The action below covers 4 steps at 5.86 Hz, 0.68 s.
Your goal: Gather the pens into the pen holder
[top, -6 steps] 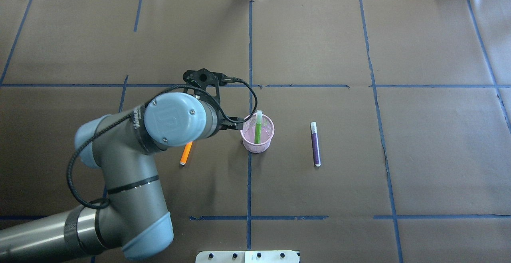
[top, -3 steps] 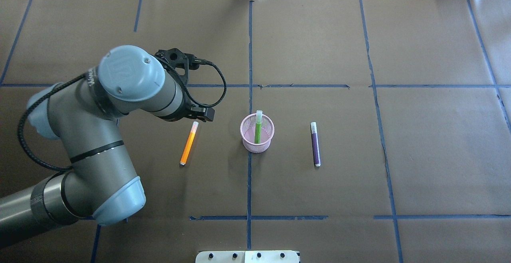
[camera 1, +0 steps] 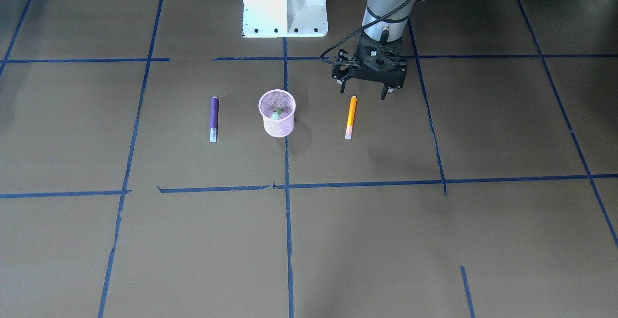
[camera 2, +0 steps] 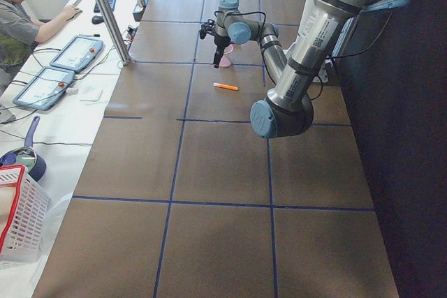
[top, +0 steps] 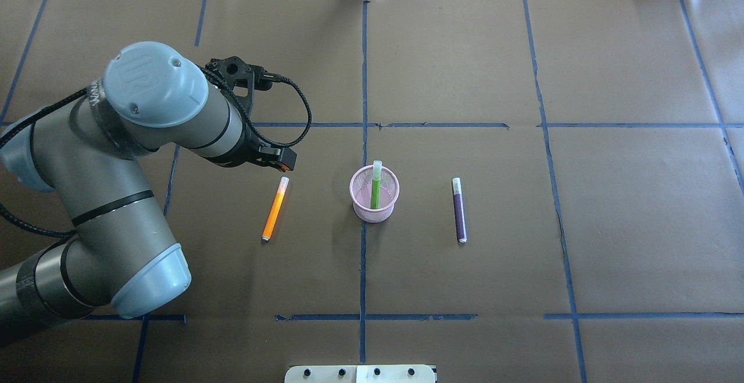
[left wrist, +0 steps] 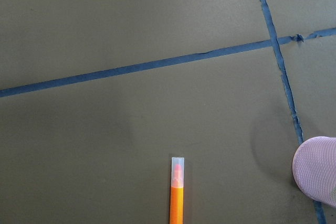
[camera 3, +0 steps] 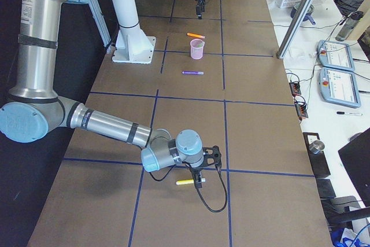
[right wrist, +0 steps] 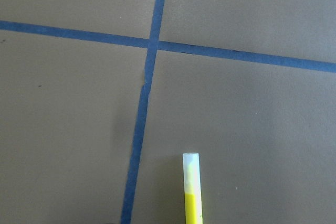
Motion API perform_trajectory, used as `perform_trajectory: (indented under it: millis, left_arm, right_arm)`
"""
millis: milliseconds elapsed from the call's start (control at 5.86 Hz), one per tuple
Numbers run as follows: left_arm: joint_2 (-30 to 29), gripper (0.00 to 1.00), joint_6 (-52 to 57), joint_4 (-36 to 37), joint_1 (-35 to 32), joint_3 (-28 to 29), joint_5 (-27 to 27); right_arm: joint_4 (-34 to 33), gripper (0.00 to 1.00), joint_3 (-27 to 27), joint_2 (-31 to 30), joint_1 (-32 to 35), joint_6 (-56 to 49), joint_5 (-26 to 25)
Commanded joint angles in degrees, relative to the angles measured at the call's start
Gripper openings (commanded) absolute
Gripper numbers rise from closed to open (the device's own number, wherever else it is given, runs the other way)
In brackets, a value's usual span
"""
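The pink mesh pen holder [top: 375,207] stands at the table's middle with the green pen [top: 375,188] upright in it. The orange pen [top: 275,208] lies flat to its left and shows in the left wrist view [left wrist: 177,198]. The purple pen [top: 459,211] lies flat to its right. My left gripper [camera 1: 364,93] is open and empty. It hovers above the orange pen [camera 1: 351,117]. My right gripper [camera 3: 199,180] shows in the exterior left and right views, by a yellow pen [right wrist: 191,192]. I cannot tell whether it is open or shut.
The white robot base plate [camera 1: 285,14] stands at the table's near edge. Blue tape lines cross the brown table cover. A side bench with tablets [camera 2: 77,50], a seated person [camera 2: 17,12] and a white basket [camera 2: 17,221] runs along the far side.
My left arm has swung from beside the pen holder to the left and farther from the robot, uncovering the orange pen. The pens and the holder have not moved.
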Motion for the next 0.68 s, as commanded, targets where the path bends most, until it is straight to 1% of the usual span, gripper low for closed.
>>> perform_trajectory:
  millis: [0,341,512]
  left_arm:
    - [0.0,0.99,0.0,0.0,0.0,-0.1,0.0]
    - [0.0,0.99,0.0,0.0,0.0,-0.2,0.0]
    - [0.5,0.99,0.0,-0.1,0.0,-0.3,0.0]
  right_arm:
    - [4.1,0.98,-5.9,1.4,-3.5,0.0,-0.3]
    - [4.6,0.82,-7.6,1.4,-4.6,-0.3,-0.6]
    - [4.6,0.69,-7.6,1.5,-4.7,-0.3,-0.5]
